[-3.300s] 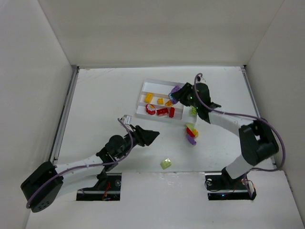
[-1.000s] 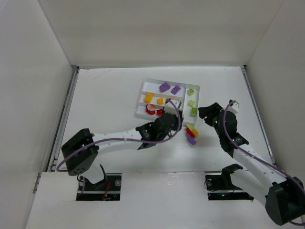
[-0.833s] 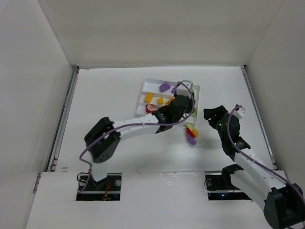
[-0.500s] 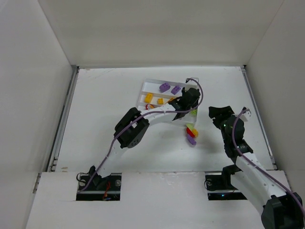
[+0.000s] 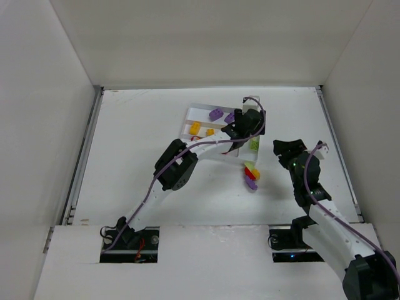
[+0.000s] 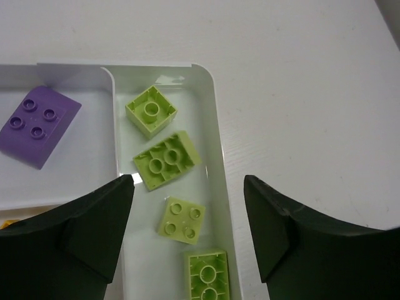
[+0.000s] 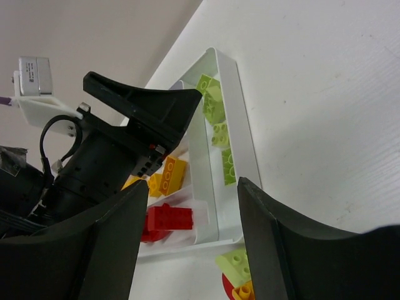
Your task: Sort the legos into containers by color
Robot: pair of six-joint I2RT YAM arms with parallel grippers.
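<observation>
White table (image 6: 312, 94), tray (image 6: 220, 156) of lime legos (image 6: 166, 158) under spread, empty left fingers (image 6: 94, 231); right fingers (image 7: 106, 244) spread too.

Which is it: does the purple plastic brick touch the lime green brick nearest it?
Apart. Left wrist view: white tray wall separates purple brick from lime green brick.

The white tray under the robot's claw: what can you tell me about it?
The tray is shallow, glossy white plastic with rounded corners, lying flat on the table. Thin walls split it into slots. The end slot holds four lime green bricks; the slot beside it holds a purple brick. The left gripper hovers open above the end slot.
</observation>
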